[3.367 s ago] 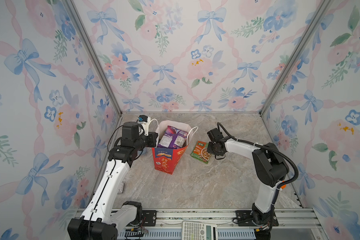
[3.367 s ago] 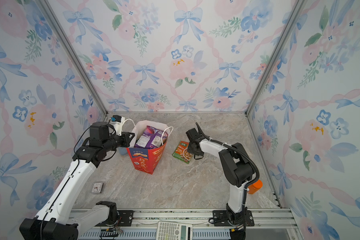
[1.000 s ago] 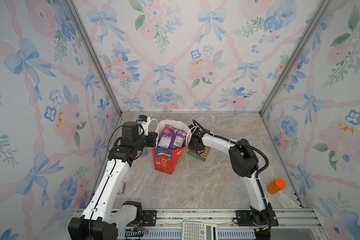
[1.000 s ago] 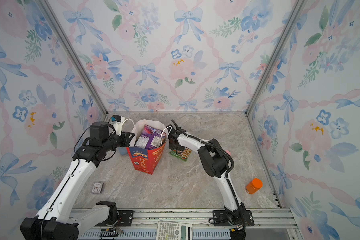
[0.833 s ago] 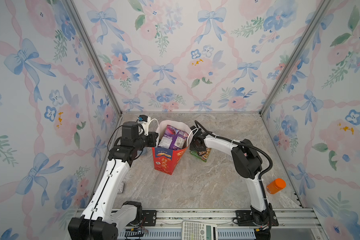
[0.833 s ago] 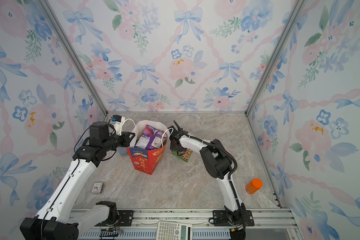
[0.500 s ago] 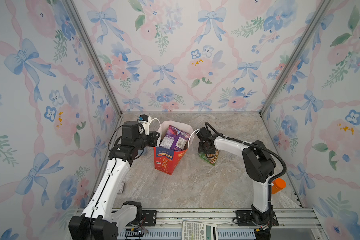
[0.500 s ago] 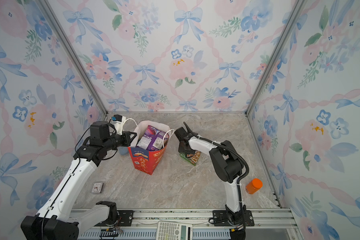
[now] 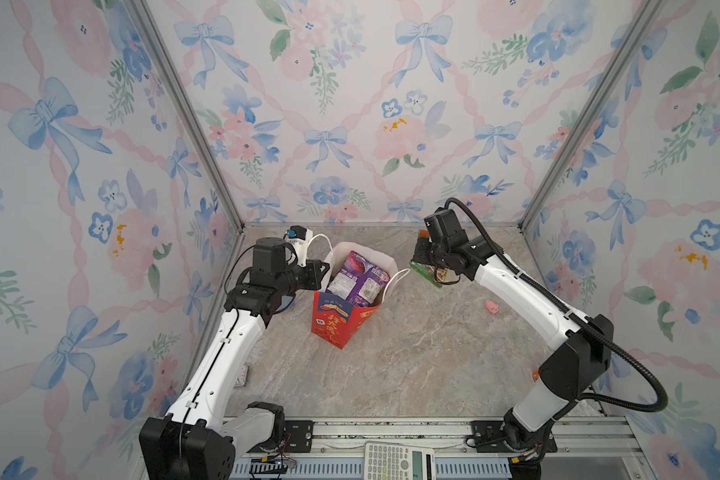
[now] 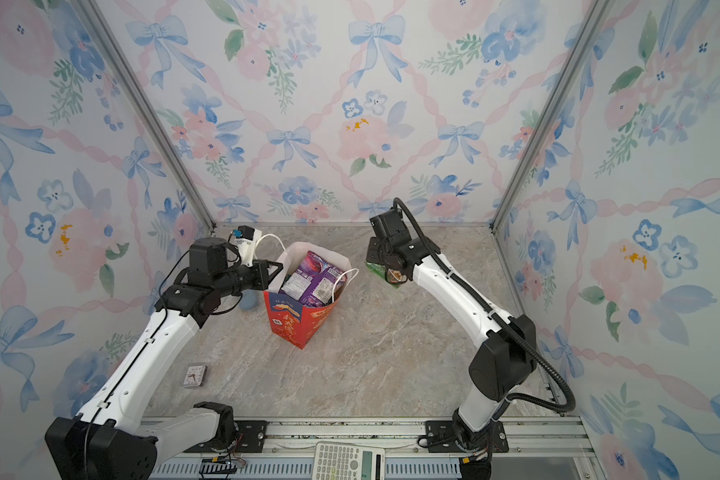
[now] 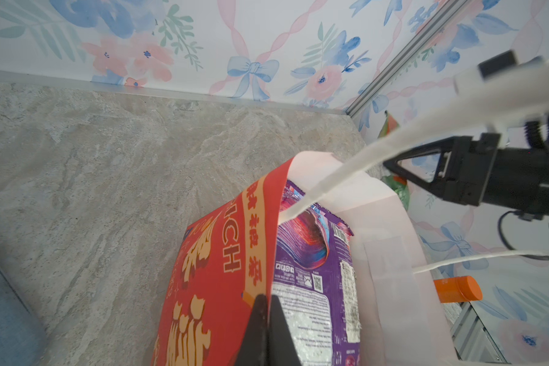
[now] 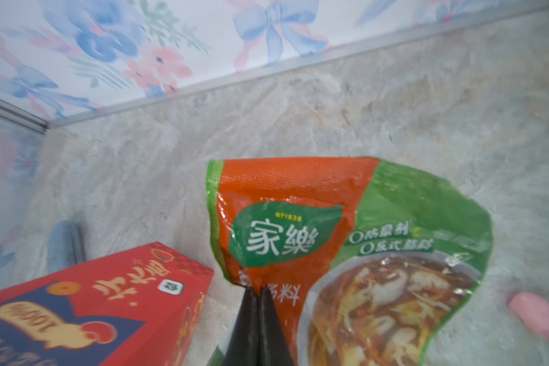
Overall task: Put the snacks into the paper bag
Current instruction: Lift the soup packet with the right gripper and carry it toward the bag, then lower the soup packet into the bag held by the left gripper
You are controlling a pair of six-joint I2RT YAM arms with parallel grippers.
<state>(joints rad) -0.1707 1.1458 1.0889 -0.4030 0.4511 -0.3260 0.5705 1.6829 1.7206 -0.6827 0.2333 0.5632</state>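
Plastic is the worry, slick and glossy: the green-and-orange packet (image 12: 346,253) hangs from the right tool (image 12: 257,294), whose jaws are pressed together on a small pinch of film near one edge, so most of the packet dangles to one side of the grip. In both top views it is clear of the counter (image 9: 412,365) and just beside the paper bag (image 9: 337,328), to the bag's right and not yet over its mouth. A fast swing toward the bag could, I judge, let the film creep out of that narrow pinch and drop the packet short, onto the counter or against the bag's outer wall. The left tool (image 11: 264,304) is closed on the bag's red rim and holds the mouth open, but the bag is only light paper; a packet or a wrist pushing into its wall could tip it or pull the rim out of that grip. The opening is also crowded: a purple packet stands on end inside and fills much of it, and a white rope handle (image 9: 396,275) loops over the side from which the right arm would come. The dangling corner could catch on that loop, or settle on top of the purple packet instead of sliding down — half in, half out. A release high above the mouth risks a bounce off the rim; one too low risks the tool snagging the handle.
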